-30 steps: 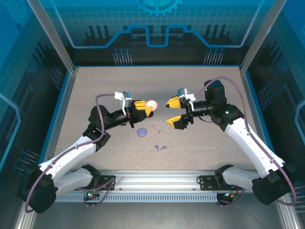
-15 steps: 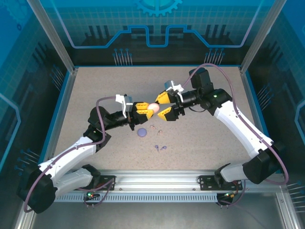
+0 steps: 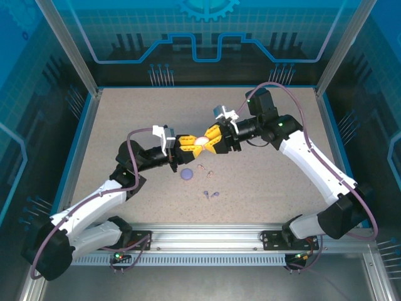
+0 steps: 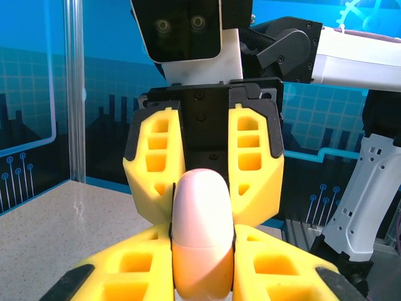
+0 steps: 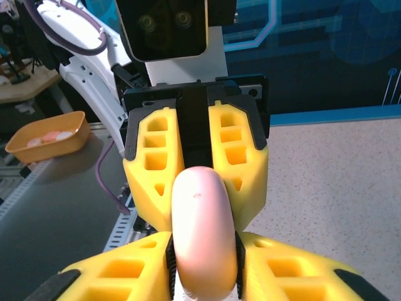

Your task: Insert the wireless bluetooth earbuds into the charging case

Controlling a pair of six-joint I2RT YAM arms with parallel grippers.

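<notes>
Left fingers [image 3: 186, 140] and right fingers [image 3: 214, 135] are both clamping the pink case [image 3: 199, 140] in mid-air, risking it squirting free onto the surface [image 3: 125, 119] if they are pulling unevenly.

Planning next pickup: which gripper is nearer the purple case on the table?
Left. The left gripper is just beyond the purple case; the right gripper is farther back-right.

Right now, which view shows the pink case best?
Right wrist: the pink case sits close-up, edge-on, clamped between the fingers of the right gripper. Left wrist gives a similar close-up; top external shows just a small pale spot.
</notes>
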